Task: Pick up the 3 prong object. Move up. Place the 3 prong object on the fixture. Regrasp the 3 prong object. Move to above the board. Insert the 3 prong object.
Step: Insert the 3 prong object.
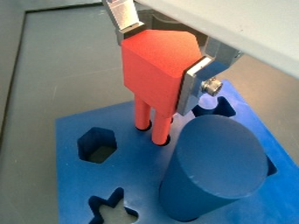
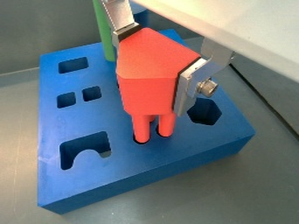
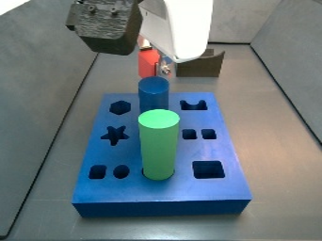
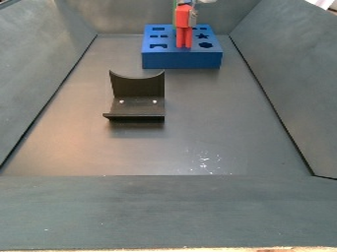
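My gripper [image 1: 158, 61] is shut on the 3 prong object [image 1: 155, 66], a red-orange block held upright with its prongs pointing down. In both wrist views the prong tips meet the top of the blue board [image 2: 87, 175]; how deep they sit in its holes I cannot tell. A side view shows the gripper [image 4: 183, 12] and the 3 prong object [image 4: 183, 31] over the board [image 4: 182, 59] at the far end of the floor. The fixture [image 4: 132, 96], a dark notched block, stands apart on the floor nearer the middle.
A blue cylinder [image 1: 216, 175] stands in the board right beside the prongs. A green cylinder [image 3: 157, 143] stands upright near the middle of one edge of the board. Star, hexagon and square cut-outs [image 3: 116, 135] are open. Grey walls [image 4: 53, 79] enclose the floor.
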